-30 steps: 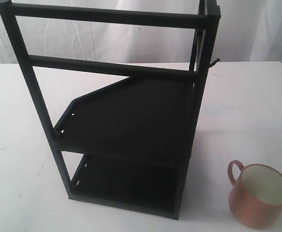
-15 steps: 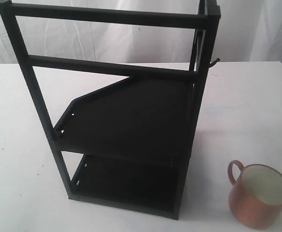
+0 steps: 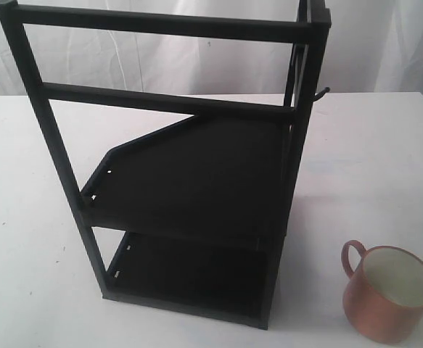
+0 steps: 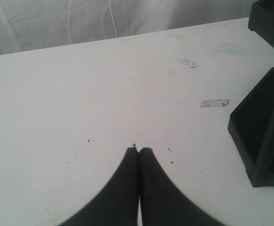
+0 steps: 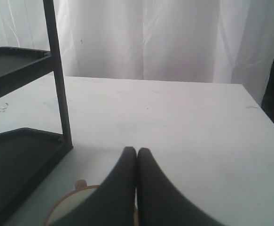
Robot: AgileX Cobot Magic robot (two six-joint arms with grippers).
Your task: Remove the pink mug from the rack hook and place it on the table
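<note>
The pink mug (image 3: pixel 389 293) stands upright on the white table (image 3: pixel 371 167), to the right of the black rack (image 3: pixel 189 174), handle toward the rack. The rack hook (image 3: pixel 321 93) sticks out bare from the upper right post. Neither gripper shows in the exterior view. In the right wrist view my right gripper (image 5: pixel 137 150) is shut and empty, with the mug's rim (image 5: pixel 68 202) peeking out below its fingers. My left gripper (image 4: pixel 138 150) is shut and empty above bare table.
The rack's two shelves (image 3: pixel 196 170) fill the middle of the scene. White curtains (image 3: pixel 196 65) hang behind the table. Black rack parts (image 4: pixel 261 127) show beside my left gripper. A tape scrap (image 4: pixel 215 103) lies on the table.
</note>
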